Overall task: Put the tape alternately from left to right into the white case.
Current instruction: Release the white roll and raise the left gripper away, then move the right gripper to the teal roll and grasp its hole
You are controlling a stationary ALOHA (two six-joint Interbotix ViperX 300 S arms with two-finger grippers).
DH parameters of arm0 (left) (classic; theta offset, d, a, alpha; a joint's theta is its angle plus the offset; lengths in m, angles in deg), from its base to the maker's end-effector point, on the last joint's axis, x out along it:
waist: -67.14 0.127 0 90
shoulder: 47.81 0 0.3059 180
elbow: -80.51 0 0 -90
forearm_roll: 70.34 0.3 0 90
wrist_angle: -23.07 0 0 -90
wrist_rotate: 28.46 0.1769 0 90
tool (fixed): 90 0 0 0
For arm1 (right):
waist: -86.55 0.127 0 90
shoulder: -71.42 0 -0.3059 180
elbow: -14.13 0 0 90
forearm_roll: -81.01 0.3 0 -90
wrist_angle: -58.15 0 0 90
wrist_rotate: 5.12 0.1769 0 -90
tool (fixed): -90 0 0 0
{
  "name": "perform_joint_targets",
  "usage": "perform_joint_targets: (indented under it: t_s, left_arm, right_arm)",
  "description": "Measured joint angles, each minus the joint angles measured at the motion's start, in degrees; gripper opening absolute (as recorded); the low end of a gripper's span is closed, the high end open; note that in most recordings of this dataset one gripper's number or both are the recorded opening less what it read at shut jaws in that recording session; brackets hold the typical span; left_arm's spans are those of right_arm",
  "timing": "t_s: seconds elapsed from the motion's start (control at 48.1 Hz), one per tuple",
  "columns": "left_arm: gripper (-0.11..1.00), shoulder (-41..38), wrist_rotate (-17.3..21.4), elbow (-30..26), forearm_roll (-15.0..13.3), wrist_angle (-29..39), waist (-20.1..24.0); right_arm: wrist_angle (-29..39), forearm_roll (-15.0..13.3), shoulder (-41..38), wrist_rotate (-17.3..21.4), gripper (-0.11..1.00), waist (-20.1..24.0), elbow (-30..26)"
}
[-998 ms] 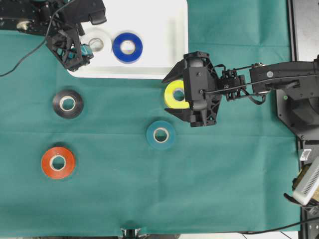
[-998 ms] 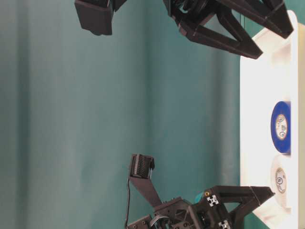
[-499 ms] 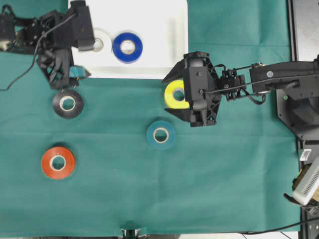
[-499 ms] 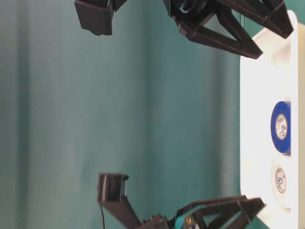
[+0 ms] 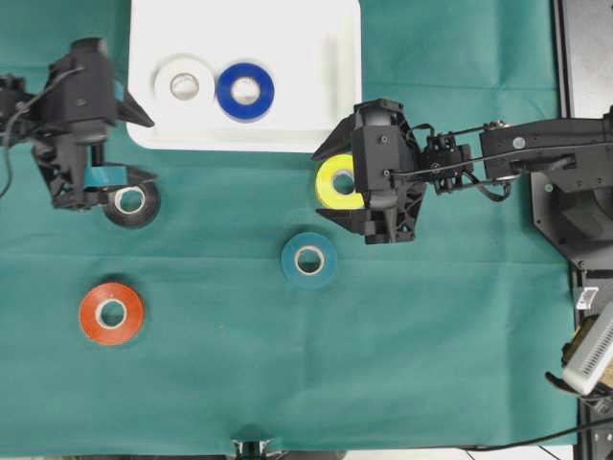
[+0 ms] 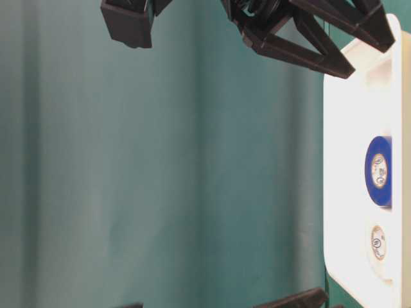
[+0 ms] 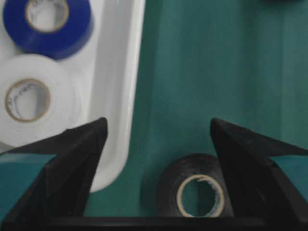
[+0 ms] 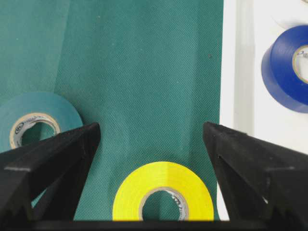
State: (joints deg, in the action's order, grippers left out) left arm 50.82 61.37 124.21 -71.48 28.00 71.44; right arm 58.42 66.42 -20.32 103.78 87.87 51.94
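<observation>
**Two rolls in the white case, four left on the desk**

The white case (image 5: 316, 96) is used as the landmark. Inside it, 2 rolls are seen side by side: the white tape (image 5: 183, 85) to the left & the blue tape (image 5: 244, 90) next to it, near but not touching.

Below the case, on the green cloth (image 5: 431, 364) over the desk, 4 rolls are laid flat. The yellow tape (image 5: 333, 182) is found just under the case's lower right corner. The teal tape (image 5: 308, 260) is lower down. The black tape (image 5: 132, 203) is under the case's lower left corner, & the red tape (image 5: 111, 313) is farthest below.

The left gripper (image 5: 129, 144) is held over the black tape, jaws wide open, nothing held. The right gripper (image 5: 330, 182) is held over the yellow tape, jaws wide open, nothing gripped.
</observation>
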Motion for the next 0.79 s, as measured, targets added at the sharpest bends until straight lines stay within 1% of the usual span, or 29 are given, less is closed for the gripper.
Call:
perform_joint_targets:
  t_s: [0.104,0.208,0.79]
  left_arm:
    - [0.86,1.2,-0.1,1.8,0.0,-3.4,0.0]
    - [0.86,1.8,0.0,2.4,0.0,-4.7,0.0]
    - [0.85,1.8,0.1,2.4,-0.1,-4.9,-0.2]
  right_arm:
    - [0.0,0.0,-0.1,0.0,0.71,0.0,0.2]
    - [0.0,0.0,0.0,0.1,0.71,0.0,0.3]
    - [0.0,0.0,0.0,0.2,0.71,1.3,0.3]
